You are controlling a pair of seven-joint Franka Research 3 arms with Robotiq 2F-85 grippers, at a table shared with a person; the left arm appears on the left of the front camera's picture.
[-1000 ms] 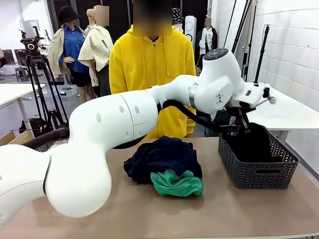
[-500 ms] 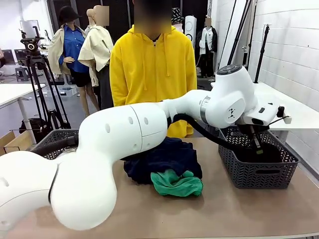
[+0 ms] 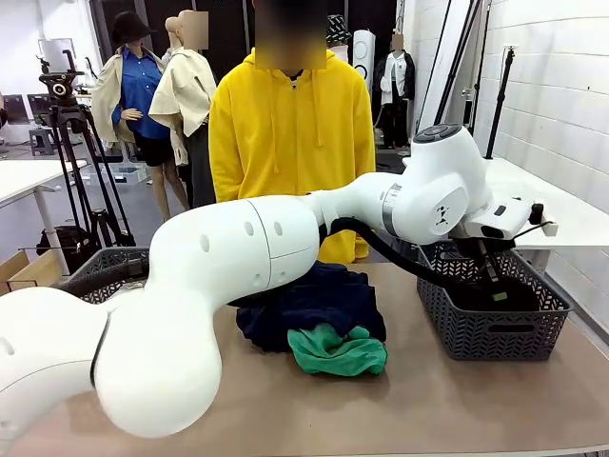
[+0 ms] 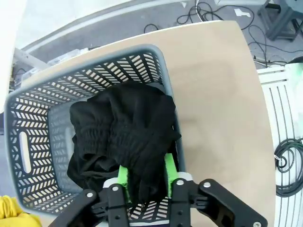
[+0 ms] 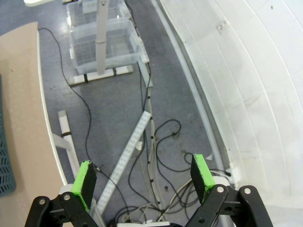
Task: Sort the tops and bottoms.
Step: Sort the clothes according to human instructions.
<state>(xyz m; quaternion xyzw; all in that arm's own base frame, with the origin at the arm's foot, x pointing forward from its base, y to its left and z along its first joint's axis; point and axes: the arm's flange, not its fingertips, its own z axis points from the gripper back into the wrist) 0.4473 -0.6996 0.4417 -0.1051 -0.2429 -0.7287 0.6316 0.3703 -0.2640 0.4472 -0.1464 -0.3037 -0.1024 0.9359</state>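
Left wrist view: the left gripper point(image 4: 145, 163) is seen lowered over the near rim of a grey basket point(image 4: 28, 118), which is stood on the table point(image 4: 213, 94) close to its edge. A black garment point(image 4: 123, 127) is bunched inside the basket, piled against one wall and spilling towards the rim. A fold of this cloth is caught between the two green pads point(image 4: 122, 178). The jaws are set narrowly apart, the gap taken up by the fabric, which is touched on both sides. Whether the fold is pinched or merely lies loose between the pads cannot be told.

From the front view, the left arm is seen stretched across the table from the left, and its gripper point(image 3: 495, 286) is dipped into the basket at the right side of the table. Near the middle of the table a dark navy garment point(image 3: 309, 300) is heaped, with a bright green garment point(image 3: 338, 350) lying against its front edge. The pile is well apart from the basket. A second grey basket point(image 3: 100, 271) is partly hidden behind the arm at the left. A person in a yellow hoodie point(image 3: 290, 133) is stood at the far side.

In the right wrist view, the right gripper point(image 5: 142, 163) is held off the table above a floor strewn with cables point(image 5: 156, 142). Its jaws are spread wide, and nothing is held or touched.
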